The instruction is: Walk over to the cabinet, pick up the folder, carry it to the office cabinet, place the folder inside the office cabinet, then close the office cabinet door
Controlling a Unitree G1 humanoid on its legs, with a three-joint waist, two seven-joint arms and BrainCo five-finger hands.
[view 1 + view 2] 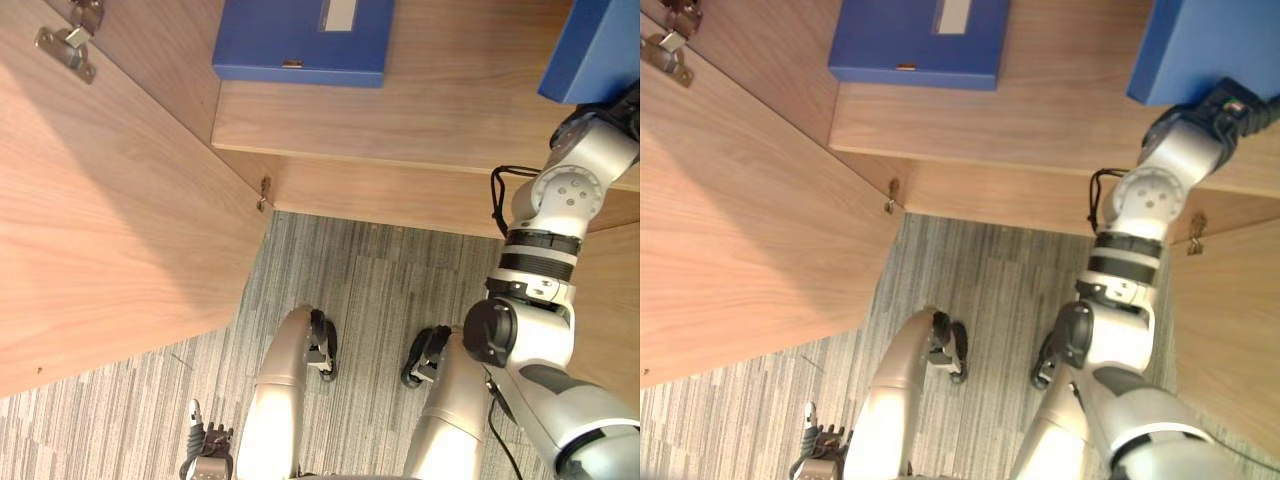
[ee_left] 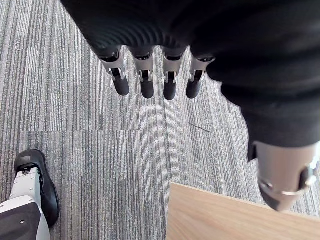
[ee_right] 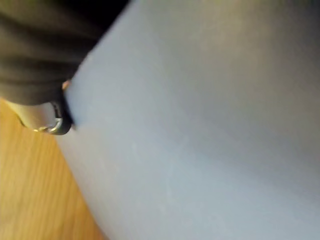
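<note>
At 1 o'clock the right hand [image 1: 1225, 105] reaches the blue folder [image 1: 1205, 45] on the shelf [image 1: 1040, 120], its grip impossible to tell, while the left hand [image 2: 165, 30] hangs low, fingers [image 2: 146, 85] straight and empty.

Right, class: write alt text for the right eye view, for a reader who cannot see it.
The robot's right hand is up against a blue folder at a wooden cabinet shelf. A second blue folder lies flat further left on the shelf, and an open cabinet door stands at the left, above grey striped carpet.
</note>
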